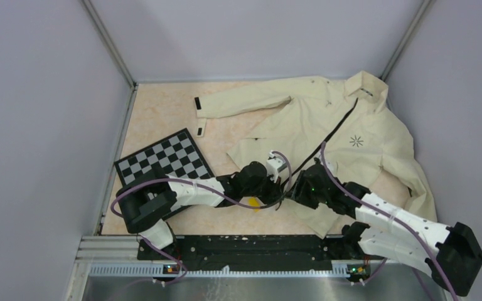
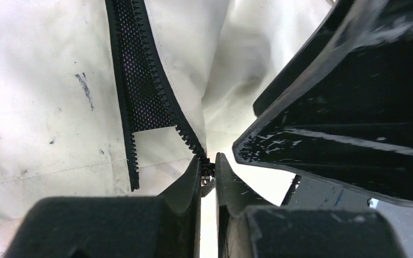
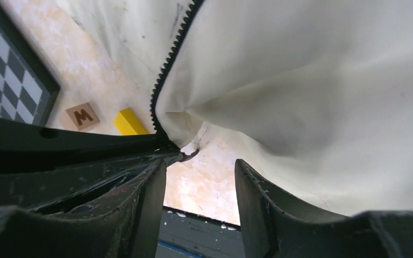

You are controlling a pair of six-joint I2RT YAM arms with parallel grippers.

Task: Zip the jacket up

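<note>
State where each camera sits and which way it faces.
Top external: above and behind the arms, looking down on the jacket; both show.
Left wrist: on the left gripper, facing the zipper end; its fingers pinch it.
Right wrist: on the right gripper, facing the jacket's lower corner; open fingers show.
Shared: the checkerboard, top and right wrist.

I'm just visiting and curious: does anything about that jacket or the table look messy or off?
The jacket lies rumpled and crooked, crowded against the right wall, its zipper undone at the bottom. The fabric carries small dark smudges. A yellow block and a lettered wooden block sit loose beside it.
</note>
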